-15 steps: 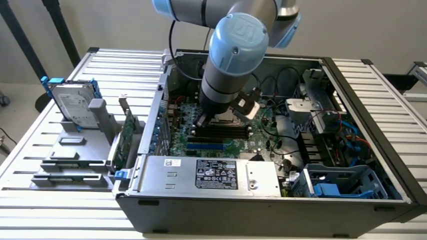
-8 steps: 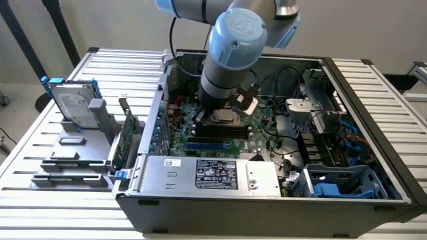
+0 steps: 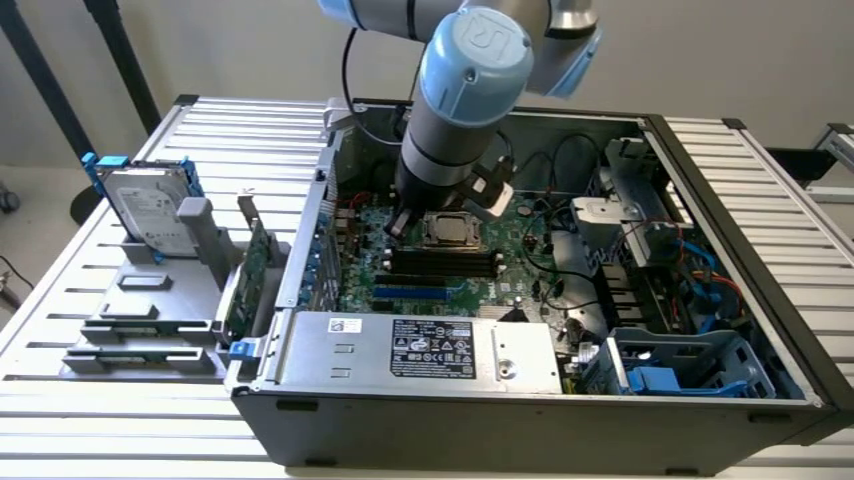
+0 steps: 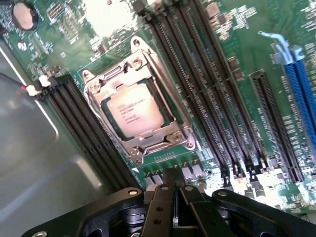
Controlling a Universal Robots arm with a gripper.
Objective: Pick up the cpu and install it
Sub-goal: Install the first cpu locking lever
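The gripper (image 4: pixel 174 190) is closed tight, fingers together, with nothing held, poised above the motherboard (image 4: pixel 237 44). The cpu (image 4: pixel 132 110) is seated in its socket (image 4: pixel 138 143), flanked by black memory slots (image 4: pixel 197 84). In the exterior view, the cpu is in plain view beside the arm (image 3: pixel 461 110); a hard drive (image 3: pixel 144 212) stands outside the case (image 3: pixel 534 420).

Dull silver-grey cpu (image 4: pixel 132 115) with dark print, green motherboard (image 4: pixel 237 34), black and blue slots (image 4: pixel 298 84), black tool (image 4: pixel 174 185).
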